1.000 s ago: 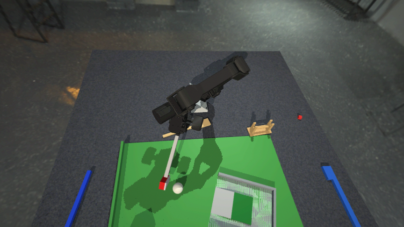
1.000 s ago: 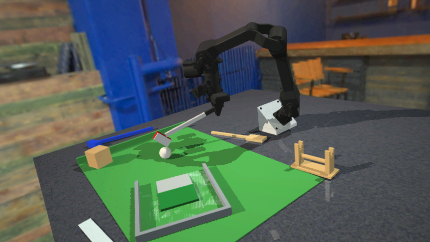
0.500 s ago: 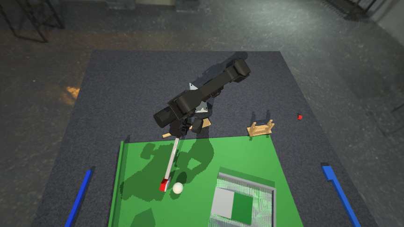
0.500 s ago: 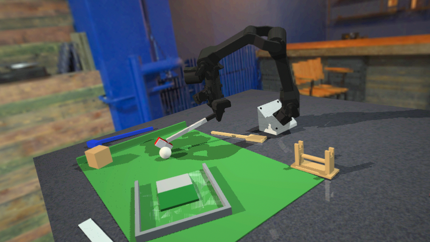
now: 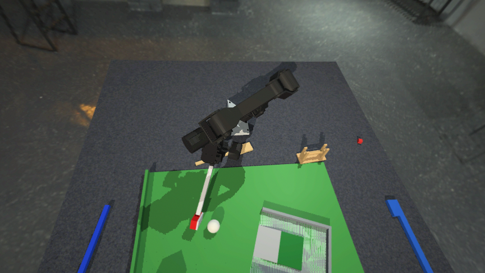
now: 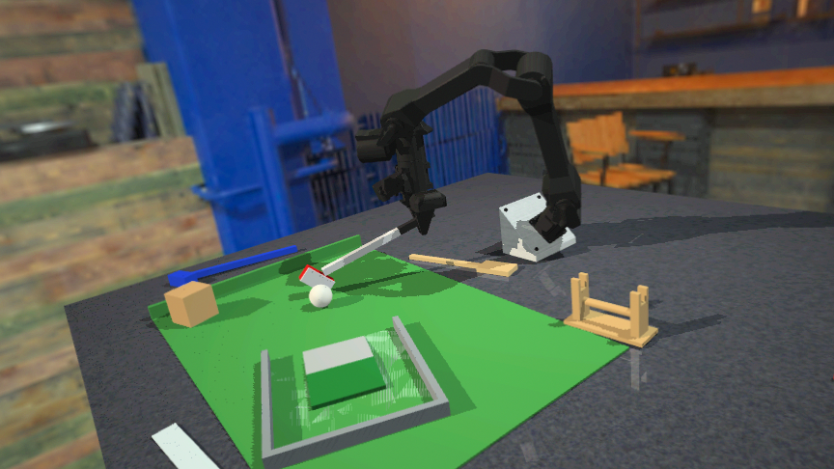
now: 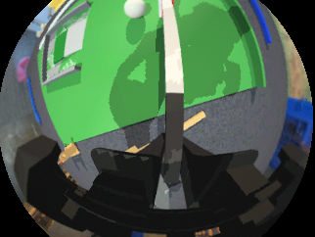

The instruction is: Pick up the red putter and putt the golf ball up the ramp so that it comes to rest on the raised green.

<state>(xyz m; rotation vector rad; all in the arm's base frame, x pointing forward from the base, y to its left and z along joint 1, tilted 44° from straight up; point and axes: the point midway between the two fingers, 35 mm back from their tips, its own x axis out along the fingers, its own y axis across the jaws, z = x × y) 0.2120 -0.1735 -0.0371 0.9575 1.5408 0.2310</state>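
Observation:
My gripper is shut on the dark handle of the red putter; its fingers press on both sides. The putter's white shaft slopes down to its red and white head, low over the mat. The white golf ball rests on the green mat, beside the head's white face with a small gap. The light grey ramp faces the ball's side and adjoins the dark raised green.
Grey walls edge the green's surroundings. A wooden paddle lies behind the mat, near the gripper. A wooden stand is at the mat's corner. A wooden block and blue clubs lie farther out.

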